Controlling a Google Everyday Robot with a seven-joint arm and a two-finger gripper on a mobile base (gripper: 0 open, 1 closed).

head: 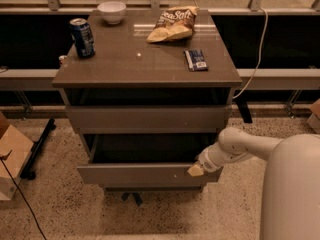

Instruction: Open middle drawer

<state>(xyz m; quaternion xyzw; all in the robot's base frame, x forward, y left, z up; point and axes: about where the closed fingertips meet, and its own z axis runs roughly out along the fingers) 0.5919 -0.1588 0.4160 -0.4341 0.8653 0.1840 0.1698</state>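
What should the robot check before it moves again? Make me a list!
1. Middle drawer pulled out: ok. Its front sits forward of the drawer above and its inside shows.
2. Drawer out as far as it goes: cannot tell.
3. Tool in place: ok. It is at the right end of the middle drawer's top edge.
4. Tool's hold on the drawer: cannot tell.
5. Can and bowl upright on the cabinet top: ok.
6. Cardboard box out of the drawer's way: ok. It is off to the left, apart from the drawer.
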